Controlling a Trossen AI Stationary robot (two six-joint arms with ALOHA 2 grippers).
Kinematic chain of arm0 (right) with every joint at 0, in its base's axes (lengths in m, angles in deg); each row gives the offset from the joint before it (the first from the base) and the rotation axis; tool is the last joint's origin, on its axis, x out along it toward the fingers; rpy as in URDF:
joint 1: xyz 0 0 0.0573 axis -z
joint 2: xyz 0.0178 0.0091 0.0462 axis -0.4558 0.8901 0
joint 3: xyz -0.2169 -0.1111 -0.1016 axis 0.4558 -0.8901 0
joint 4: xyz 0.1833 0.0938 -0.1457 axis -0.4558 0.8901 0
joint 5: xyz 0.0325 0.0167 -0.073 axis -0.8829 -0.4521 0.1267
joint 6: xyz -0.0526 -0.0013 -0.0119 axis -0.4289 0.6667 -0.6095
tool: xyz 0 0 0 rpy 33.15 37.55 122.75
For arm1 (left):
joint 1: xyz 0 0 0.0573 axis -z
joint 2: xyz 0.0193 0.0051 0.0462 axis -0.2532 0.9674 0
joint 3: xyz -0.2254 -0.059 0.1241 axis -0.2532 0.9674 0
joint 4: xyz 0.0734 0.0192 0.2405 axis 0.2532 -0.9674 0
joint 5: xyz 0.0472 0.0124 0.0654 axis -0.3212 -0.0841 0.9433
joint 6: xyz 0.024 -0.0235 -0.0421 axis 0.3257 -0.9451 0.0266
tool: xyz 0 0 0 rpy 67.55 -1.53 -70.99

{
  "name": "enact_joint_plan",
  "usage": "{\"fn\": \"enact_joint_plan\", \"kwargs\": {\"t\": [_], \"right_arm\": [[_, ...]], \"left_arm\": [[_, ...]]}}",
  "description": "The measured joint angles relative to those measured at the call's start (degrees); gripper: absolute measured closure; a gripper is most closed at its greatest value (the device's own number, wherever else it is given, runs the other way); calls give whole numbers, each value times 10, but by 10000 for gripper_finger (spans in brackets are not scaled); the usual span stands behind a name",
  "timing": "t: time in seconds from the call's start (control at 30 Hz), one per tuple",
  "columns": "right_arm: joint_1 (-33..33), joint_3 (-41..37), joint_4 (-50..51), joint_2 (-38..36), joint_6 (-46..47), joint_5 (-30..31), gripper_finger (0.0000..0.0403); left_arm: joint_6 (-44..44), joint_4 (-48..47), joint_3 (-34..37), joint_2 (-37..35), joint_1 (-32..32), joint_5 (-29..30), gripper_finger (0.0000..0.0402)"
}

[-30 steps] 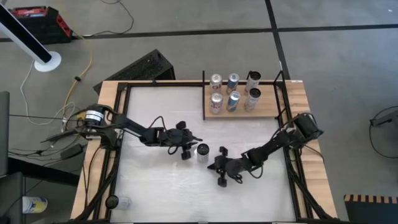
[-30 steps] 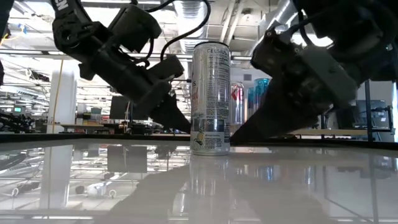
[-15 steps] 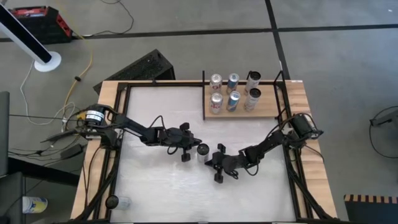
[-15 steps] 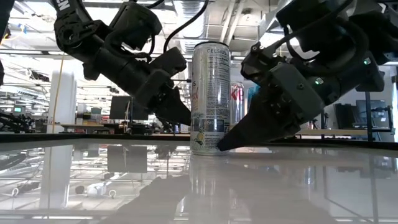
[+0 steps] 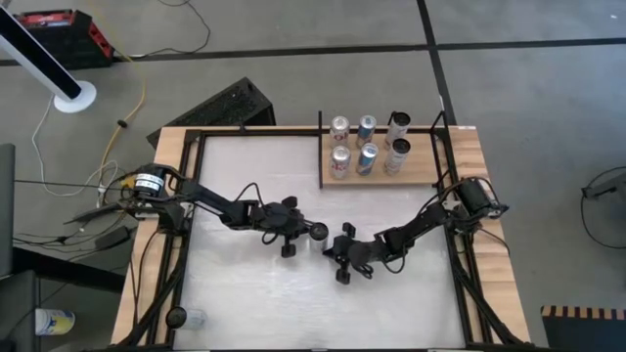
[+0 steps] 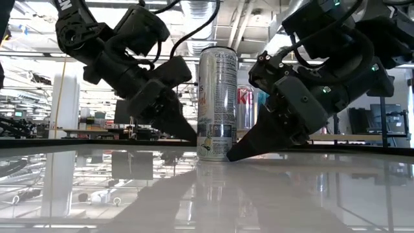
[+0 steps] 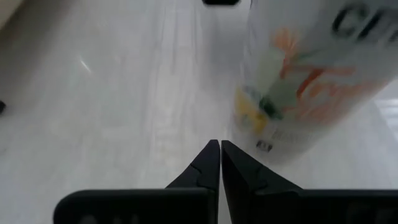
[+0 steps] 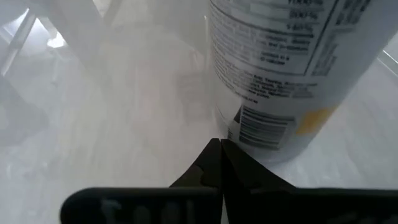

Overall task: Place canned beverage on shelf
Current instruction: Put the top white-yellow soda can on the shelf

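Note:
A tall silver beverage can (image 6: 218, 103) stands on its base on the white tabletop, about mid-table (image 5: 316, 232). My left gripper (image 6: 194, 137) is shut, and its tips sit at the can's lower wall on the table's left side. My right gripper (image 6: 228, 158) is also shut and points at the can's foot from the table's right. The shelf (image 5: 421, 176), a light-brown board with black end rails, lies at the far right and carries several upright cans (image 5: 367, 156). My left gripper (image 7: 219, 144) has its shut fingertips right beside the can's lower wall (image 7: 252, 134), slanting down from the table's left. Whether they touch it I cannot tell. My right gripper (image 8: 219, 142) sets its shut fingertips against the can's bottom rim (image 8: 249, 149), slanting down from the table's right. The can stays on the table.
Another can (image 5: 194, 318) lies near the table's near-left corner. A black frame (image 5: 196, 196) runs around the white surface inside the pale wooden rim. White tabletop shows in front of the can, toward the near edge.
My right gripper has moved toward the table's left and a little down, bringing its shut tips up to the can's foot. My left gripper has stayed beside the can and turned slightly at the wrist.

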Motion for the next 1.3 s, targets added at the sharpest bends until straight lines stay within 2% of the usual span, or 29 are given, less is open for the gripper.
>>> {"fn": "enact_joint_plan", "kwargs": {"t": [0.17, 0.37, 0.5, 0.63, 0.77, 1.0, 1.3], "right_arm": [[2, 0, 34, -19, 4, 1, 385], [12, 0, 133, -83, 15, 5, 382], [11, 0, 176, -119, 17, 4, 385], [-5, 0, 169, -133, 17, -26, 380], [-25, 0, 112, -117, 13, -56, 380], [-14, 0, 27, -67, -9, -58, 383], [20, 0, 54, -69, -11, -58, 382]], "left_arm": [[-2, -22, 0, 0, 0, -3, 401], [-4, -19, 0, 0, 1, -28, 401], [1, -20, 0, 0, 0, -2, 401], [10, -17, 0, 0, 0, 21, 401], [11, -3, 0, 0, 0, 21, 401], [10, 11, 0, 0, 0, 17, 401], [-15, 12, 0, 0, 1, 6, 401]]}}
